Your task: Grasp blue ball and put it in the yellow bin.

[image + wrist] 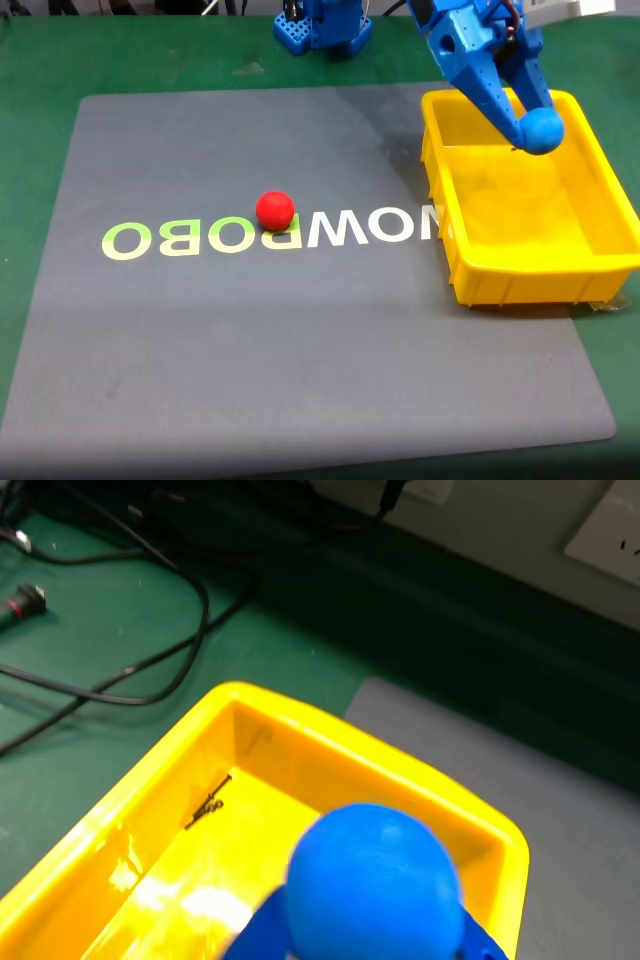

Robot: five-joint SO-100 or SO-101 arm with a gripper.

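Blue ball (543, 130) sits pinched at the tip of the blue gripper (535, 128), fingers closed around it, held above the far part of the yellow bin (500, 285), not touching the floor. Wrist view puts the ball (372, 880) up close over a bin corner (150, 800), with a small dark mark on the bin floor and black cables (120, 680) on green table. Fixed view adds the red ball (275, 210) on the grey mat (300, 380) lettering, well apart from bin.

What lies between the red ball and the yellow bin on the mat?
In the fixed view, only grey mat with its printed lettering separates the red ball from the yellow bin; no object.
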